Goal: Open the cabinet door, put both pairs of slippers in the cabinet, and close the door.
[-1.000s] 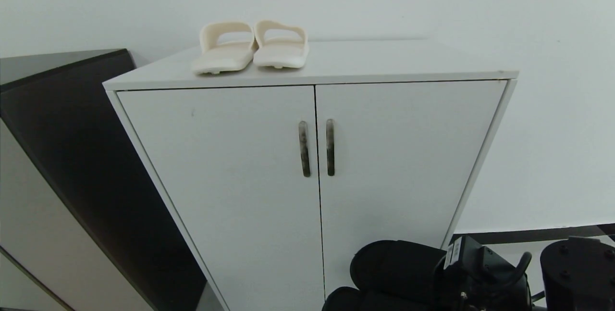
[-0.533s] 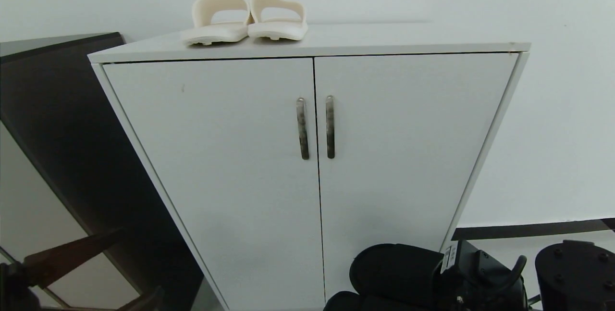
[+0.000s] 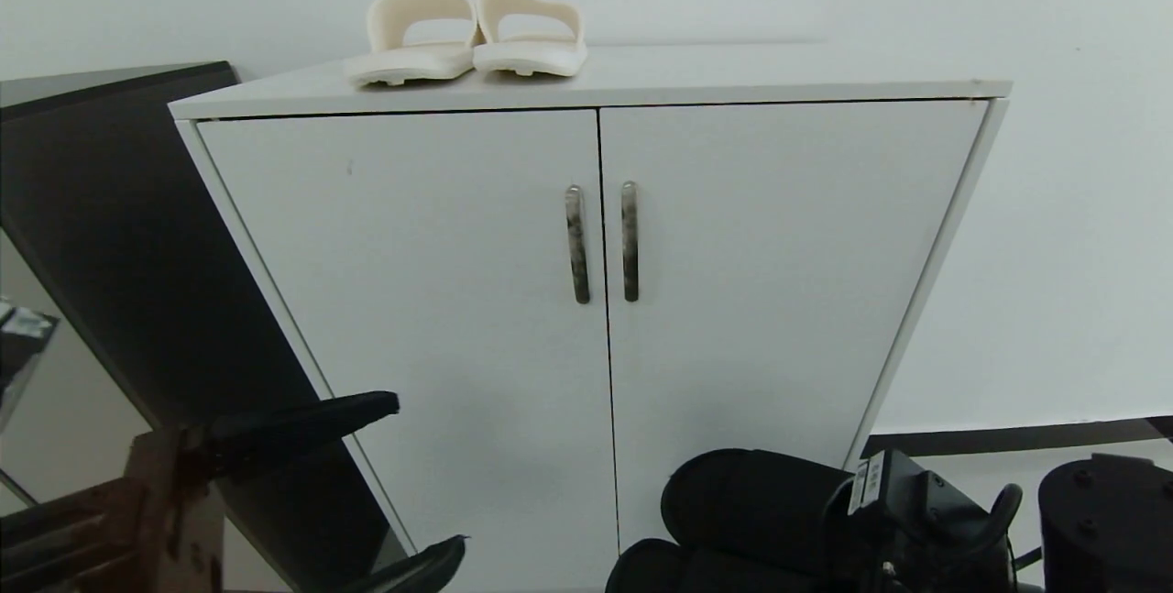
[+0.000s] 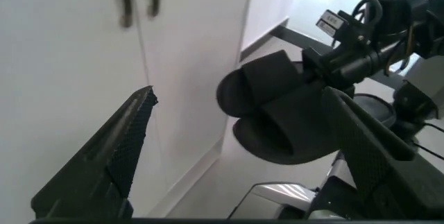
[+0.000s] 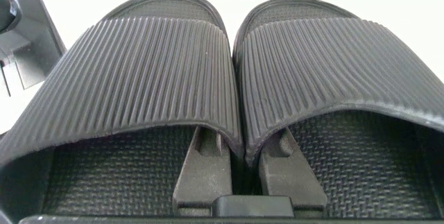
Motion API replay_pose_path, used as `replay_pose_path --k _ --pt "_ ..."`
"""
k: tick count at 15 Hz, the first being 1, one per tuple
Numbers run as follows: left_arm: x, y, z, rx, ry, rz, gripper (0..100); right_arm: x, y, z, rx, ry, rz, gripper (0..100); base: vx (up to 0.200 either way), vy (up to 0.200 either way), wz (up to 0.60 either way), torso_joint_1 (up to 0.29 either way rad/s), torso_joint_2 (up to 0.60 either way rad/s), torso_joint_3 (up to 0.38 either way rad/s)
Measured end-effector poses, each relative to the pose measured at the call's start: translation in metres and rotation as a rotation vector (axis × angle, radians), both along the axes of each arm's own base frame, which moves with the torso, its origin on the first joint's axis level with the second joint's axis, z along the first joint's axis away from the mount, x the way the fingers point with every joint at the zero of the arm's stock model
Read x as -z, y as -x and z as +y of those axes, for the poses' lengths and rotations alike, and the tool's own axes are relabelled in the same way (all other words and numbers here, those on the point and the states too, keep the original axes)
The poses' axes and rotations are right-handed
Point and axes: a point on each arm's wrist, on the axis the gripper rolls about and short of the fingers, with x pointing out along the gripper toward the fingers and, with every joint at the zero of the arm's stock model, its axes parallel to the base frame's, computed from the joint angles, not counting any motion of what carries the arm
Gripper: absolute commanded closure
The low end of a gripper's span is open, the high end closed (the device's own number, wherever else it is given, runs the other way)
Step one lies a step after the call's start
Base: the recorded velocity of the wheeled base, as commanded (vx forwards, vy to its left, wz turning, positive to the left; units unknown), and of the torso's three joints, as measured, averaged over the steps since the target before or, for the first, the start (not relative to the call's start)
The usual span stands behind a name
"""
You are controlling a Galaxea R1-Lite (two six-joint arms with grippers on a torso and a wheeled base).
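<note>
The white cabinet is seen with both doors shut, its two handles side by side at the middle. The cream slippers are set on its top, near the back left corner. The black slippers are held pinched together in the right gripper, low before the right door. The left gripper is spread wide before the left door's lower part.

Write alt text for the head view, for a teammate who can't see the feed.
A white two-door cabinet stands shut, with a cream pair of slippers on top. Low at the left, the left gripper hangs with jaws open; low at the right, a black pair is held.
</note>
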Motion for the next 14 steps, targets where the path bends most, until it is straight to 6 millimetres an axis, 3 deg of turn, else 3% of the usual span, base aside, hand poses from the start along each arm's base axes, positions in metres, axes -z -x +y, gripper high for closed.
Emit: replay_pose_path --k 8,14 --pt "-0.010 -0.047 -0.070 0.221 0.078 -0.033 0 0.006 -0.002 0.002 0.005 0.018 0.020 100 0.000 0.000 0.00 0.000 0.00 0.000" --pt "-0.032 -0.079 -0.079 0.301 0.131 -0.050 0 0.006 -0.002 0.003 0.003 0.021 0.016 100 0.000 0.000 0.00 0.000 0.00 0.000"
